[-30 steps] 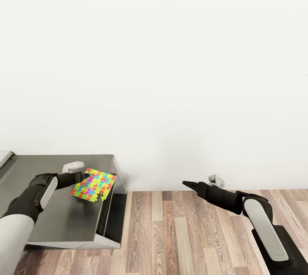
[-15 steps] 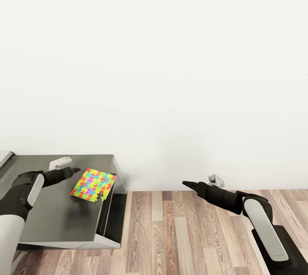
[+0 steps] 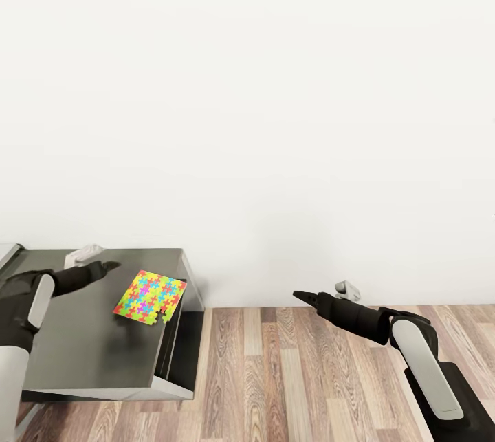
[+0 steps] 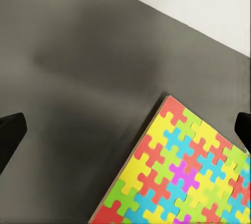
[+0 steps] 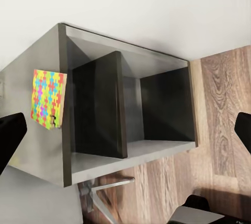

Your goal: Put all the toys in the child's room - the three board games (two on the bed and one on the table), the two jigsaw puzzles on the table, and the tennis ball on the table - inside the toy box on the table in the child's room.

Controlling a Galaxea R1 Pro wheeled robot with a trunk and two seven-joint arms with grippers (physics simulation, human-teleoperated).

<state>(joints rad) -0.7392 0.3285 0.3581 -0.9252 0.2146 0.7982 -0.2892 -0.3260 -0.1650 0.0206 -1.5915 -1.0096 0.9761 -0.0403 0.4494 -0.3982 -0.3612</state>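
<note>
One jigsaw puzzle [image 3: 150, 297] lies flat on the dark grey cabinet top [image 3: 89, 339], its corner just over the cabinet's right edge. My left gripper [image 3: 113, 265] hovers a little to the left of it, open, holding nothing. In the left wrist view the bright puzzle [image 4: 183, 177] sits ahead on the dark top [image 4: 78, 78], and the left gripper [image 4: 129, 125] has its fingers spread wide. My right gripper [image 3: 297, 295] hangs over the floor to the right of the cabinet, open and empty. The right wrist view looks at the cabinet's open side [image 5: 99, 104] with the puzzle [image 5: 47, 98] on top.
A sliver of the pale table top [image 3: 8, 252] shows at the far left. The cabinet has two open compartments [image 5: 162, 104] split by a divider. A plain white wall [image 3: 275, 119] rises behind, and wood-plank floor [image 3: 289, 373] spreads to the right.
My left gripper has drawn back to the left, away from the puzzle's edge. The puzzle stays where it lay. The right arm has not moved.
</note>
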